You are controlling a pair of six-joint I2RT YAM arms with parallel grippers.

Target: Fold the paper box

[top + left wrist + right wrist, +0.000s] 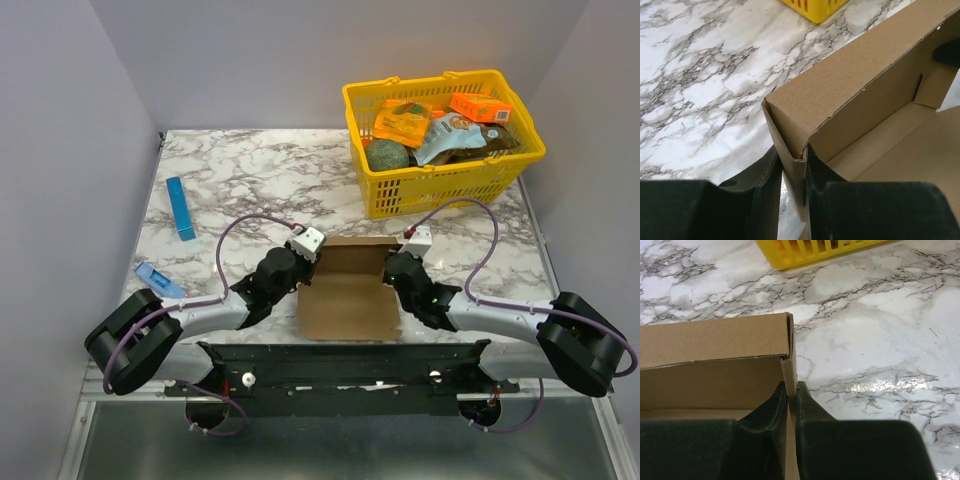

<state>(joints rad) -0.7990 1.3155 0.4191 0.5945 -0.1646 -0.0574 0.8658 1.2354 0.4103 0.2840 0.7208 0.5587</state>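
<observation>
Top external: paper box (345, 305), opening upward

The left arm (205, 312) lies low and reaches inward from its outer elbow. The left gripper (794, 159) has its black fingers closed narrowly on the left wall of the brown cardboard paper box (345, 295). The right arm (500, 318) mirrors this pose, and the right gripper (791, 392) pinches the opposite wall, its fingers nearly touching.
</observation>
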